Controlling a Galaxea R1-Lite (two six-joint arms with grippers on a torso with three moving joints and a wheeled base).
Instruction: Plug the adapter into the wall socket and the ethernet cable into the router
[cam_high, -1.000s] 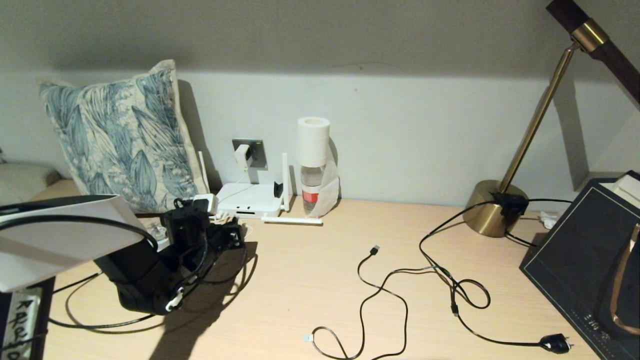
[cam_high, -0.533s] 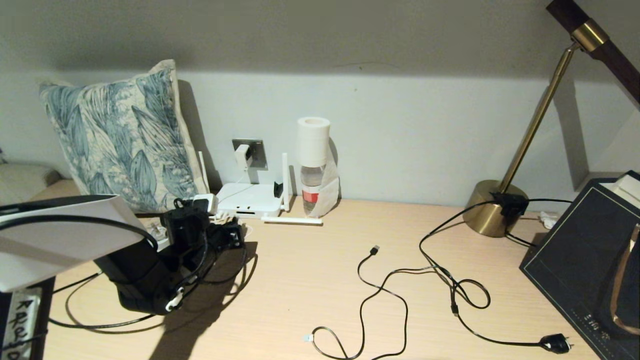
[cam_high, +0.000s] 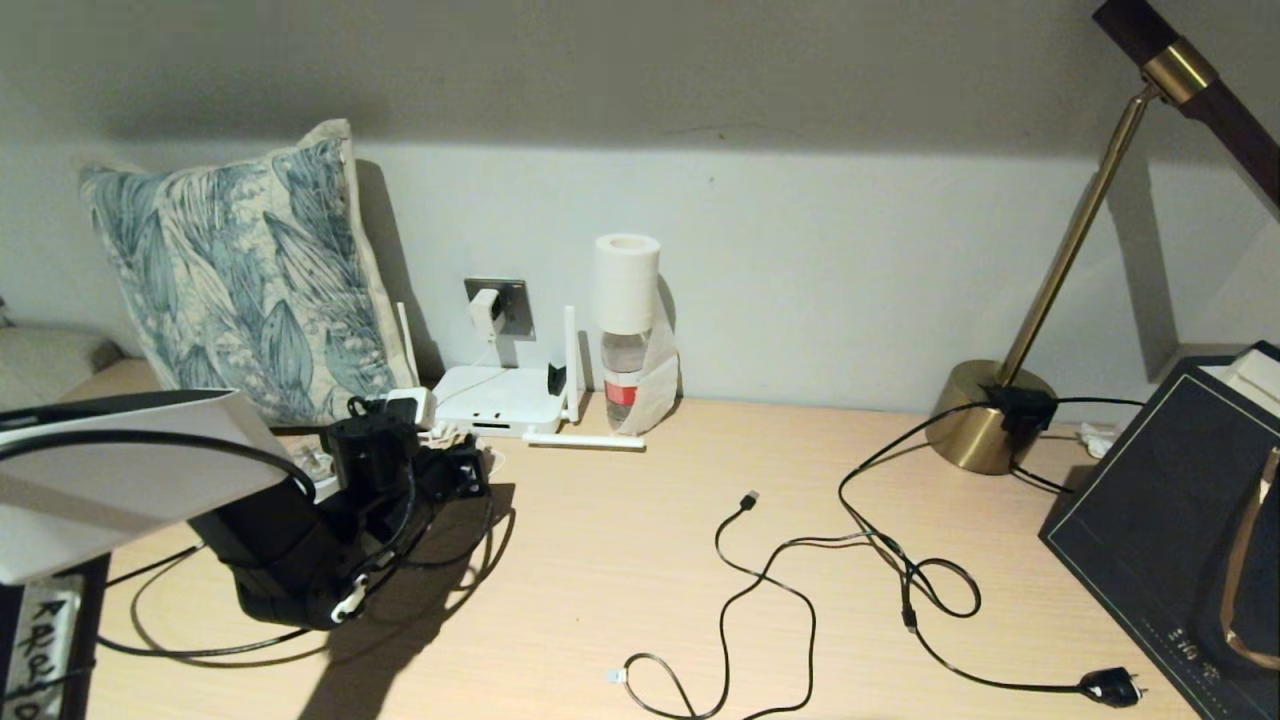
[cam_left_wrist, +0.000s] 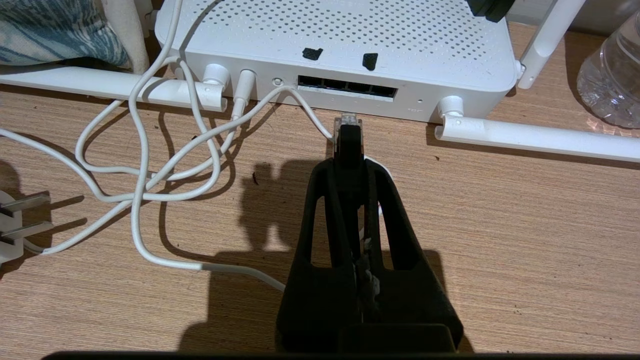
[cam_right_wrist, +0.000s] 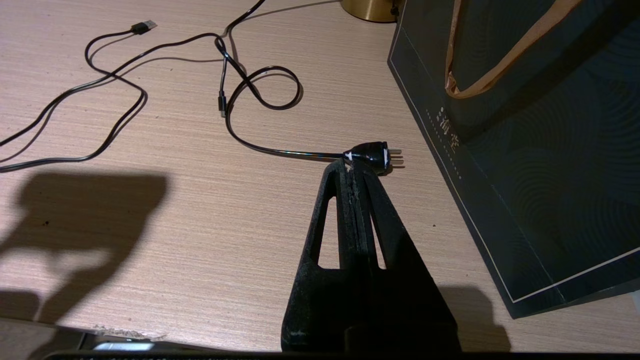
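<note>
dim warm light from the upper right; hard shadows stretch leftward; frames sharp.

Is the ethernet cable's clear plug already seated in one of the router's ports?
No: in the left wrist view the left gripper holds the ethernet cable with its plug tip just short of the router port row.

Router (cam_high: 498, 398) against wall, on desk (cam_high: 620, 560); wall socket (cam_high: 498, 307) above it with adapter (cam_high: 484, 311) plugged in; bottle (cam_high: 627, 380) just right; pillow (cam_high: 240, 275) left.
</note>
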